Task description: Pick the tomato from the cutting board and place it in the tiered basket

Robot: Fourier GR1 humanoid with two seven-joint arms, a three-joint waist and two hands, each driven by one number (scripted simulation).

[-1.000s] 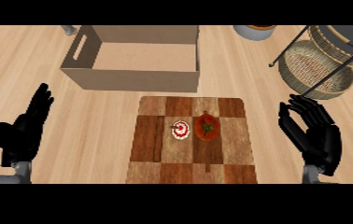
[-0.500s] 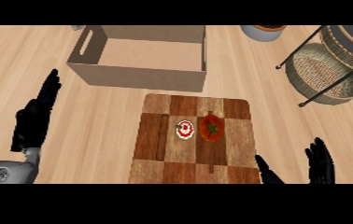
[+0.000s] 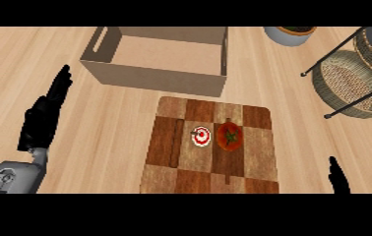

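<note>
- The tomato (image 3: 230, 136) lies on the cutting board (image 3: 254, 166), towards the board's middle, touching or just beside a small round red-and-white thing (image 3: 201, 136) on its left; nothing holds it
- The cutting board sits on the counter (image 3: 109, 122) near the near edge; an open cardboard box (image 3: 156, 75) stands beyond it, towards the far edge
- The tiered basket (image 3: 341, 82) stands at the counter's right edge, only partly in view, well apart from the board; a grey bowl (image 3: 289, 34) sits near the far right corner
- The left hand (image 3: 45, 114) rests by the counter's left edge, fingers straight and holding nothing; it is well apart from the board
- The right hand (image 3: 337, 178) shows only as a dark tip at the near right corner; whether its fingers are open or curled, I cannot tell
- Judged from this, the task is at its very start: the pick is not yet made and neither hand is over the tomato
- The next move calls for the right hand, nearer both tomato and basket, to come in over the board's right side, fingers spread, and close round the tomato without knocking the red-and-white thing beside it; then a lift and a carry rightwards into the basket
</note>
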